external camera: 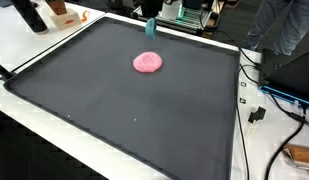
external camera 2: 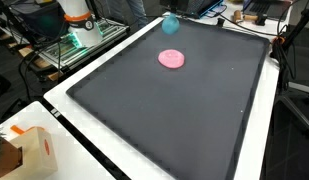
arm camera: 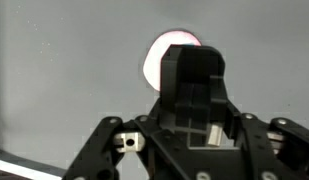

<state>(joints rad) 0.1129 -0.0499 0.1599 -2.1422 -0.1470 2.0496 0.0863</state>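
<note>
My gripper (arm camera: 192, 52) fills the wrist view, its black fingers about half open. A small teal object (external camera: 149, 29) hangs at its tip over the far edge of the dark mat (external camera: 114, 110); it looks blurred in an exterior view (external camera 2: 170, 24). Only a sliver of teal shows above the fingertips in the wrist view. A flat round pink object (external camera: 147, 63) lies on the mat a short way in front of the gripper. It shows in both exterior views (external camera 2: 172, 58), and in the wrist view (arm camera: 154, 60) the fingers half hide it.
The mat lies on a white table (external camera: 54, 120). A cardboard box (external camera 2: 29, 150) stands at one table corner. Cables and equipment (external camera: 284, 90) crowd one side. A metal rack (external camera 2: 74, 45) and the robot base stand behind the mat.
</note>
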